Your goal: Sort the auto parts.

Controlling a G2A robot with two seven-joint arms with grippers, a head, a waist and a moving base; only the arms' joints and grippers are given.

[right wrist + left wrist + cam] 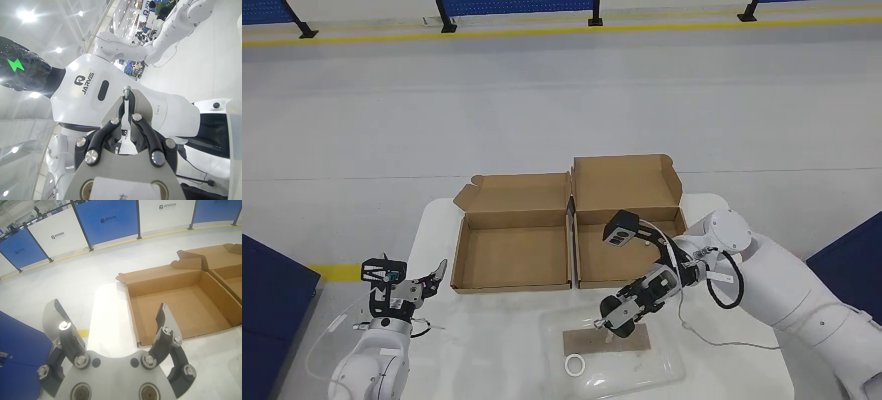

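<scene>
Two-armed robot at a white worktop (492, 330) during the sorting of auto parts.

Right gripper (126, 101): jaws drawn together and clamped on a small bolt (126, 92). The bolt's threaded shank sits between the fingertips and its head projects just beyond them. In the top view this gripper (610, 322) hangs over the near part of the worktop, above a clear tray (670, 372), with the gripper turned back toward the robot. The bolt itself shows from above as a small silver stub.

Left gripper (109, 308): fingers (164, 315) spread wide apart, holding nothing. From above, this gripper (414, 284) stands at the worktop's left edge, just beside the left box (512, 258) and apart from it.

Boxes: two open cardboard boxes lie side by side at the far part of the worktop, their walls touching and their lids folded back. The left box (162, 283) has a bare floor. The right box (594, 255) is partly covered by the right arm; its far left corner appears in the left wrist view (229, 280).

Tray contents: a brown card (614, 343) and, near its corner, a white ring (575, 365).
</scene>
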